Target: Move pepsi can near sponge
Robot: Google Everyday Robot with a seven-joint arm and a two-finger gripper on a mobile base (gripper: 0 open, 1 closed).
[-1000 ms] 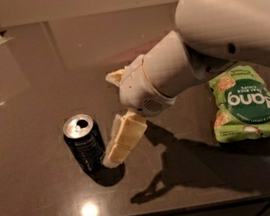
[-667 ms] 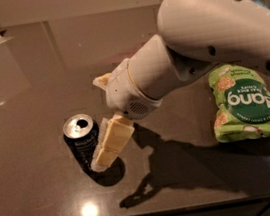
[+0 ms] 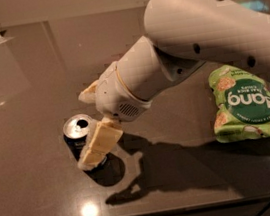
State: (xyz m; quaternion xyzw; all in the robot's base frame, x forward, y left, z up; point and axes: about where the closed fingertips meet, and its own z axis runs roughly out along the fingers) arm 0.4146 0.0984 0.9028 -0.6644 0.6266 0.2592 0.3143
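Observation:
The pepsi can (image 3: 77, 134) is dark blue with a silver top and stands upright on the dark table at front left. My gripper (image 3: 83, 129) is at the can, open, with the can between its fingers. One cream-yellow finger pad (image 3: 98, 144) lies across the can's front right side. The other finger pad (image 3: 87, 92) sits behind the can, apart from it. The white arm reaches in from the upper right. The sponge is not in view.
A flat green snack bag (image 3: 245, 106) lies on the table at the right, partly under the arm. The dark glossy table (image 3: 25, 81) runs back to a wall, and its front edge (image 3: 141, 214) is well below the can.
The arm has moved left toward the can. The near finger pad, earlier to the right of the can, now overlaps its front. The can has not moved.

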